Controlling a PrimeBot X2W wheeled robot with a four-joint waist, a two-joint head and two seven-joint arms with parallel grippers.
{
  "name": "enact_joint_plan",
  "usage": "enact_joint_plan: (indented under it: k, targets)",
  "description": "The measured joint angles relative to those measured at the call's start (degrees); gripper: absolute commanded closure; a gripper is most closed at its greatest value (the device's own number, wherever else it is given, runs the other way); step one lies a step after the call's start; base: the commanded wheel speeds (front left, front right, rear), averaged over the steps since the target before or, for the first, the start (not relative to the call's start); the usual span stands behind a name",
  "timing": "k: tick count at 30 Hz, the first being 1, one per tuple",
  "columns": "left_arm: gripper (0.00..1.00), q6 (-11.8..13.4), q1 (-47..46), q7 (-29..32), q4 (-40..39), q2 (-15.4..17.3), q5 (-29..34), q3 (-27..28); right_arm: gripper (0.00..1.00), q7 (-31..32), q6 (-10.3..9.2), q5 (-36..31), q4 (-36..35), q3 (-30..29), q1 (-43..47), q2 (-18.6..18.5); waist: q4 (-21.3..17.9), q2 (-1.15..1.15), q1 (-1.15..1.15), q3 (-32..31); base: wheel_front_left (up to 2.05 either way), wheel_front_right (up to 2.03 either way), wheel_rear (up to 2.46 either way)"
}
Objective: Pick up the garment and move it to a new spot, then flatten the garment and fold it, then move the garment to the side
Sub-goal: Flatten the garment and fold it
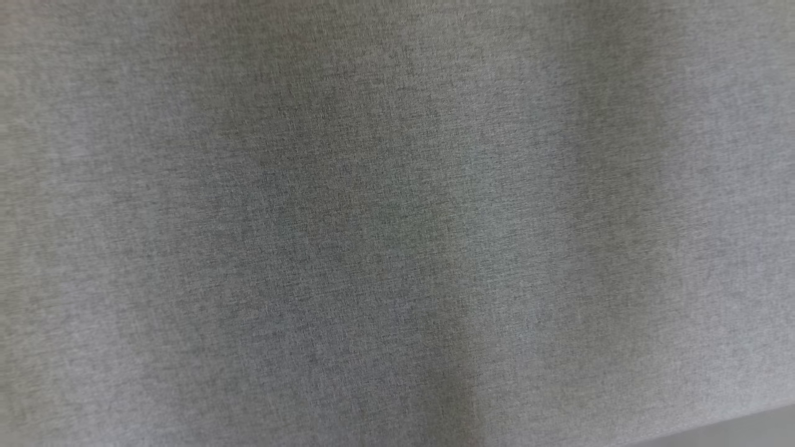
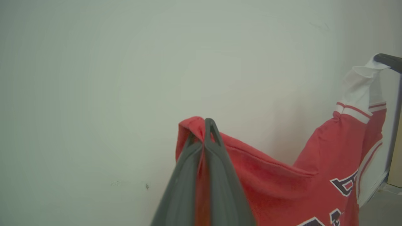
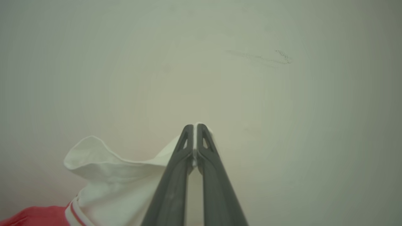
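Left hand (image 2: pixel 204 125), right hand (image 3: pixel 194 128) pinch one garment (image 2: pixel 276 179)

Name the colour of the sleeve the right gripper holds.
White sleeve, clearest in right wrist view.

On my left wrist view the garment (image 2: pixel 282 188) runs off the bottom edge, so I can't read its cut-off dark lettering (image 2: pixel 345 185). The left pincer (image 2: pixel 201 130) hides the fold it pinches. The right pincer (image 3: pixel 194 127) hides its white hem likewise. The grey woven surface (image 1: pixel 397 223) looks blurred.
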Motion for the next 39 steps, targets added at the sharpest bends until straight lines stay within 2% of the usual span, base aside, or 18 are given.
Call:
enact_joint_plan:
  k: [3, 7, 9, 13, 19, 26, 33, 39]
  targets:
    - [1.00, 0.0, 4.2, -0.6, -2.6, 1.4, -1.4, 1.3, 1.00, -0.7, 0.00, 2.2, -1.9, -0.1, 4.3, 0.2, 0.2, 0.00, 0.00, -1.1, 0.00, 0.00, 0.00]
    - [1.00, 0.0, 12.7, -0.7, -7.6, 3.3, -0.5, 9.3, 1.00, -1.1, 0.00, 5.8, -5.3, 0.7, 12.3, 1.0, 0.4, -0.01, 0.00, -3.4, 0.00, 0.00, 0.00]
    - [1.00, 0.0, 18.5, -0.7, -10.2, 4.2, 1.9, 11.8, 1.00, -1.5, 0.00, 7.7, -7.8, 1.7, 17.0, 1.3, 0.5, -0.01, -0.02, -4.7, 0.00, 0.00, 0.00]
    - [1.00, 0.0, 31.8, -0.7, -15.0, 4.1, 5.2, 18.6, 1.00, -1.2, 0.00, 11.5, -13.6, 3.1, 27.6, 0.1, 0.6, 0.00, -0.01, -7.8, 0.00, 0.00, 0.00]
    - [1.00, 0.5, 50.7, -0.7, -21.9, 4.3, 10.5, 26.8, 1.00, 1.5, 0.00, 15.5, -26.4, 3.5, 46.2, -2.7, 0.8, -0.01, -0.02, -13.0, 0.00, 0.00, 0.00]
    - [1.00, 1.9, 70.4, -0.7, -30.0, 2.1, 14.4, 33.7, 1.00, 6.5, 0.00, 16.4, -43.4, -2.7, 70.0, -2.8, 1.1, -0.02, -0.03, -18.8, 0.00, 0.00, 0.00]
    - [1.00, 1.8, 85.7, -0.7, -34.2, -1.1, 18.8, 36.7, 1.00, 12.3, 0.00, 14.4, -60.1, -9.0, 94.1, 1.5, 2.1, -0.02, -0.02, -23.2, 0.00, 0.00, 0.00]
    - [1.00, 1.4, 95.8, -0.7, -35.4, -3.5, 22.2, 39.2, 1.00, 14.7, 0.00, 13.3, -68.0, -11.2, 107.7, 5.2, 3.2, -0.02, -0.02, -25.5, 0.00, 0.00, 0.00]
